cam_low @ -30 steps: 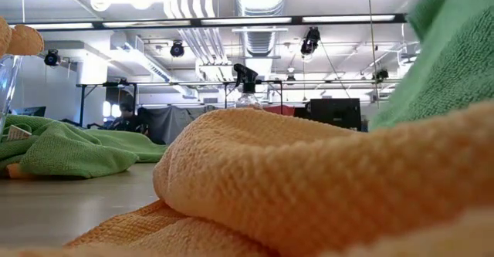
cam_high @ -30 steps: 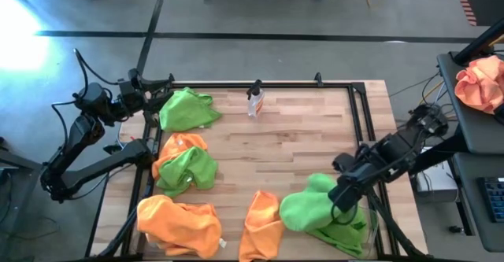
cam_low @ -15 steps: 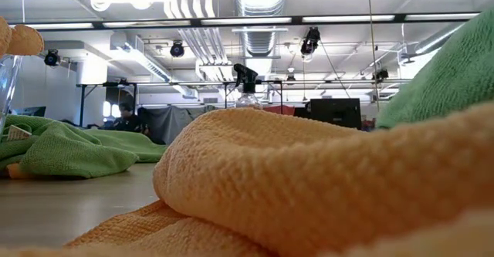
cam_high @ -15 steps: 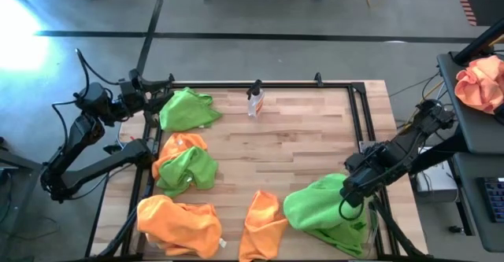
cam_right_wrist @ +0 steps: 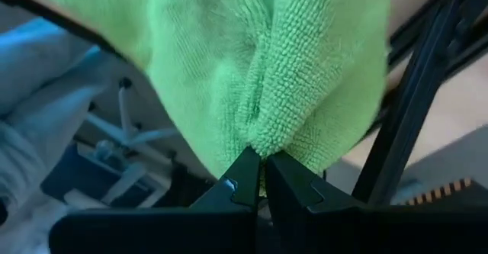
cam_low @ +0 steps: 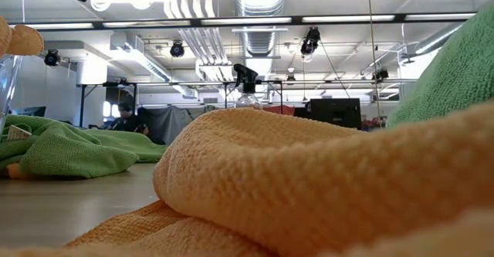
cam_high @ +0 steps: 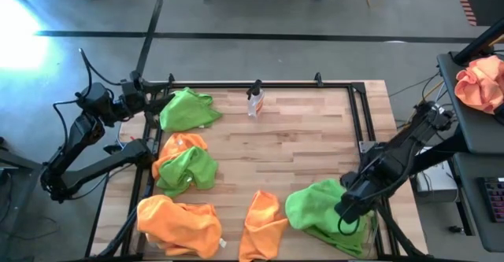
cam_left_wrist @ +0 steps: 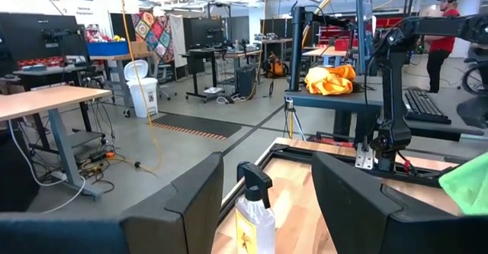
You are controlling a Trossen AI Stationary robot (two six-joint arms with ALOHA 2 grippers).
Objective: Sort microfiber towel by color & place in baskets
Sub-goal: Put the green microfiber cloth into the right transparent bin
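My right gripper [cam_high: 345, 213] is at the table's near right corner, shut on a lime green microfiber towel [cam_high: 319, 213] that spreads over the clear basket's rim [cam_high: 370, 229] and the table. An orange towel [cam_high: 264, 226] lies at the near edge. Another orange towel [cam_high: 179, 224] lies heaped at the near left corner. An orange and a green towel [cam_high: 186, 164] lie bunched together at the left. One green towel [cam_high: 187, 108] lies at the far left. My left gripper [cam_high: 161, 97] waits open and level beside it. My right gripper pinches a bunched fold of the green towel [cam_right_wrist: 263, 143] between its two fingertips [cam_right_wrist: 245, 179]. The fingers slant down at it. The cloth gathers into creases at the pinch, and the rest of it lies slack on the near right corner.
A clear spray bottle [cam_high: 254, 101] stands at the far edge and shows between my left fingers [cam_left_wrist: 255, 208]. A black frame rail [cam_high: 358, 128] runs along the table's right side. A peach cloth bundle [cam_high: 480, 81] lies on a desk off to the right. Bare wood [cam_high: 291, 148] fills the middle.
My right gripper has gone down and toward the table's near right corner, staying shut on the green towel. The towel's raised hump has sunk, and the cloth now lies lower and flatter over the corner.
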